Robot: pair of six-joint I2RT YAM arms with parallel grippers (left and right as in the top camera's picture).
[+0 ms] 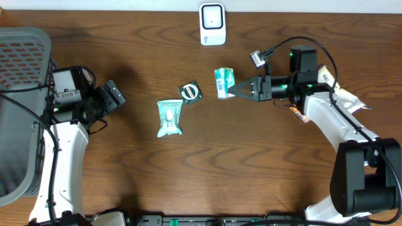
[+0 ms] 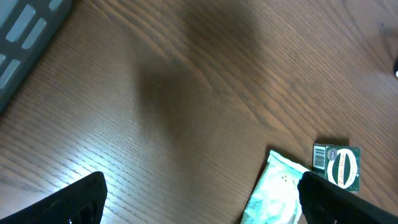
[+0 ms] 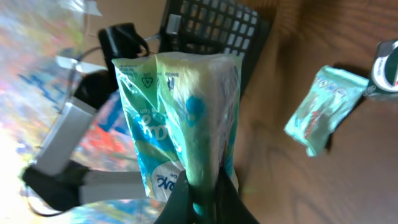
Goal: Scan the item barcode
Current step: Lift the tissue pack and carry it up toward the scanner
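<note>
Dark wood worktop (image 1: 125,37) is filling the frame as the right tool (image 1: 231,90) is clenching on a green-and-white packet (image 1: 223,83). Its jaws are pinching only the thin seam at one edge, and the rest of the soft packet is standing free beyond them. The packet is riding clear of the wood. A barcode is showing on the face toward the overhead camera, but a swing toward the scanner (image 1: 212,24) is risking a miss if the code is facing away. The narrow grip is also likely inviting the packet to swivel or slip during a quick turn.

Just left of the packet a small dark pack (image 1: 190,91) is lying, and a green pouch (image 1: 169,117) is resting a little nearer the robot; a low sweep that way is risking a knock. Bare wood is lying open between packet and scanner, which is sitting at the far edge. Well to the left, the left tool (image 1: 115,95) is hanging released beside a grey basket (image 1: 22,56).
</note>
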